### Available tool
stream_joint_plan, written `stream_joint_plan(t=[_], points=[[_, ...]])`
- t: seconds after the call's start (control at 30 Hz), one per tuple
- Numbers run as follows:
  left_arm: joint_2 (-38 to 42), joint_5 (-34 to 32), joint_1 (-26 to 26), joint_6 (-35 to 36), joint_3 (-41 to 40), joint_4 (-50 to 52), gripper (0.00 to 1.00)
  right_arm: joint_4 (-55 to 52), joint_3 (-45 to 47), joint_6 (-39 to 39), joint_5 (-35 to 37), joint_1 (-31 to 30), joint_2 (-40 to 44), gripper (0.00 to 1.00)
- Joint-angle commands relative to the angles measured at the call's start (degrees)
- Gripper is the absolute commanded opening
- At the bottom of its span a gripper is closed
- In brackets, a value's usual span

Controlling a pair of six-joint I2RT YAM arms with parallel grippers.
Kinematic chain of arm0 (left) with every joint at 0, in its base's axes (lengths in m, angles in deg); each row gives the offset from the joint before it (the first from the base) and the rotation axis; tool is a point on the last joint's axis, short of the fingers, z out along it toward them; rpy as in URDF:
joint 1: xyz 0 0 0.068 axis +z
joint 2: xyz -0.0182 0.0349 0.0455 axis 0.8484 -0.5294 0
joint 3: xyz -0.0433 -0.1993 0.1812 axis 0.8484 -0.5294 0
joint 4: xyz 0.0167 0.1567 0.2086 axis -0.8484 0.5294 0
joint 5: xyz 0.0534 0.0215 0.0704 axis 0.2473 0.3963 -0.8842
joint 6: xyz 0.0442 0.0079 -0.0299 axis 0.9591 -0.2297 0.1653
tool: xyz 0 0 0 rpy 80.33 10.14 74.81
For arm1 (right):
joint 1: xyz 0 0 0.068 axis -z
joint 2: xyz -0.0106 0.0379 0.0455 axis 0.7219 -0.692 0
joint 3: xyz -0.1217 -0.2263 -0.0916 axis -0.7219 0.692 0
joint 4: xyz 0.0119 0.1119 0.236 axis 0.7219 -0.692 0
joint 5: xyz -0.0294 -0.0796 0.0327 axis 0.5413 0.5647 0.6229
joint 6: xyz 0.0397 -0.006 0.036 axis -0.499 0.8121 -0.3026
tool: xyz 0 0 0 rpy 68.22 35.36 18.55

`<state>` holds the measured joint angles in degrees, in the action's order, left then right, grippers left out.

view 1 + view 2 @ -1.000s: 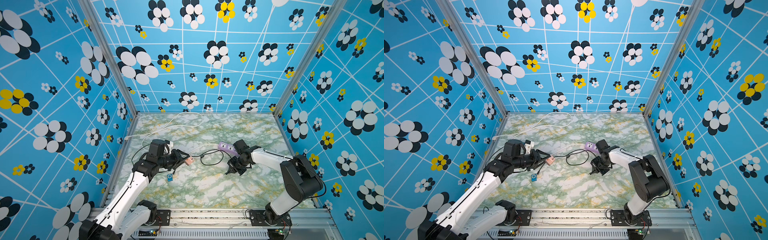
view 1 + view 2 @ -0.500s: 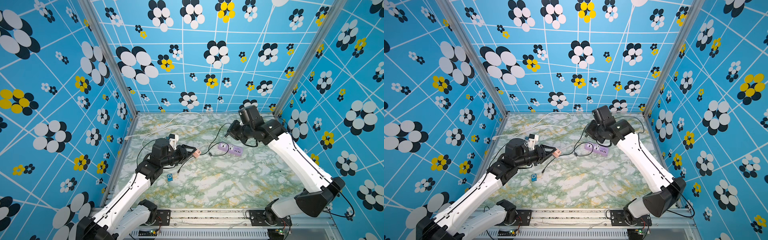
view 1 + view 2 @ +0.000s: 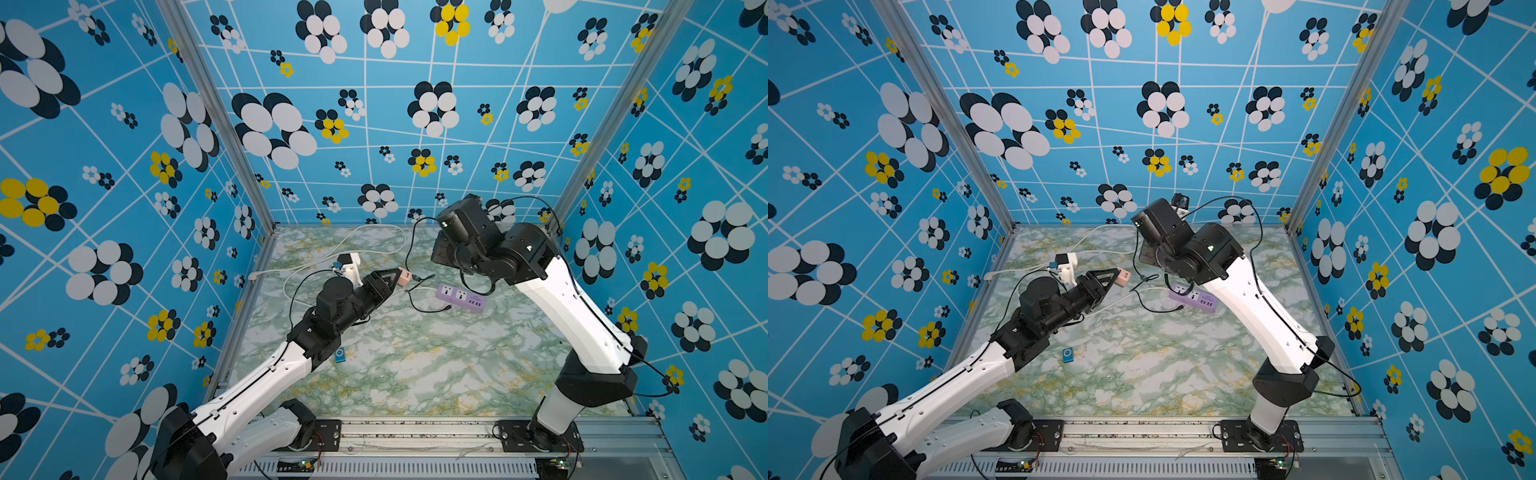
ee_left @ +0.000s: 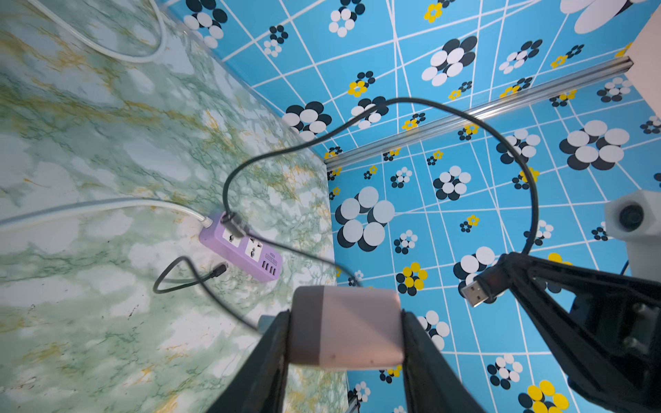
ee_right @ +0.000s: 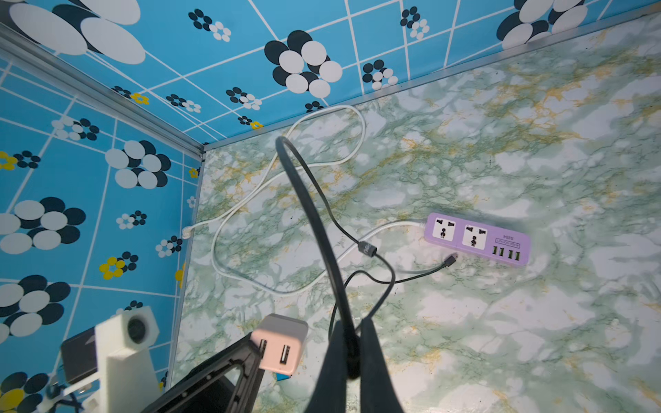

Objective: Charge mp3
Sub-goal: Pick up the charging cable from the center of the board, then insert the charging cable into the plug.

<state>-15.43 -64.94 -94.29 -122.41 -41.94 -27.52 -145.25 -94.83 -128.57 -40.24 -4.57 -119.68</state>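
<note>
One tiny mp3 [image 3: 340, 355] is laid flat on the desk [image 3: 415, 374] beside the left arm [image 3: 266, 376], back from the left hand [image 3: 392, 279], which is closed on a pink charger [image 4: 345, 327], while a black cable [image 5: 311, 214] is pinched by the farther right hand [image 5: 352, 352].

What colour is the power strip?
The power strip is lilac; the right wrist view shows it best.

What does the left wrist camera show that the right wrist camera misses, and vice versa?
Only the left wrist camera shows the metal USB plug at the end of the black cable, sticking out of the right claw. Only the right wrist camera shows the front of the pink charger with its two USB slots. Both show the charger, the cable and the lilac power strip on the marble table.
</note>
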Motion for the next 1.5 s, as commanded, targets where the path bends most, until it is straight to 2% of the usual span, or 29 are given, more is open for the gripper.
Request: stream_joint_plan(t=[0.0, 0.33, 0.5, 0.9, 1.47], points=[[1.2, -7.7, -1.5, -3.4, 2.7, -1.5, 0.0, 0.6, -0.2, -2.2, 5.0, -1.1, 0.8, 0.0], [-0.5, -11.6, -4.1, -11.1, 3.8, -1.6, 0.0, 7.6, 0.0, 0.6, 5.1, -3.3, -1.4, 0.0], [-1.1, -13.3, -5.2, -12.7, 4.6, -3.1, 0.0, 11.0, 1.8, 0.9, 5.3, -4.4, -1.7, 0.0], [-0.7, -16.2, -7.5, -13.0, 4.5, -1.7, 0.0, 12.3, 2.0, -0.4, 4.3, -4.8, -4.1, 0.0], [-1.2, -17.4, -7.9, -13.5, 4.4, -1.7, 0.0, 12.1, 3.0, -2.5, 2.4, -5.5, -4.8, 0.0]])
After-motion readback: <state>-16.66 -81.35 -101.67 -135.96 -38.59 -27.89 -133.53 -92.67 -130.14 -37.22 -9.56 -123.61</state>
